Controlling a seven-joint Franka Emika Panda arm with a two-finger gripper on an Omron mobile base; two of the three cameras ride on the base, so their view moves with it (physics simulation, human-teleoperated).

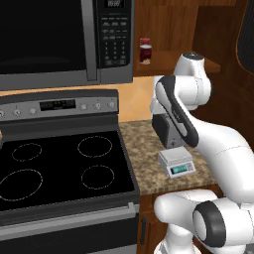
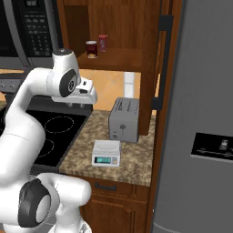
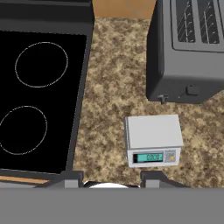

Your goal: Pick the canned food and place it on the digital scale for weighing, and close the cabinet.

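Tool (image 3: 109, 177) pointing down over the speckled table (image 3: 113, 65), fingers apart and empty. The arm folds at its elbow above the table. Just ahead of the tool: digital scale (image 3: 153, 140), top bare, toaster (image 3: 188, 48) beyond. Stovetop (image 3: 39, 96) alongside. High above, canned food (image 2: 92, 49) on the open cabinet (image 2: 118, 59) shelf beside a slimmer red can (image 2: 103, 43).

No legible text on anything but the scale's display, which reads 0.000
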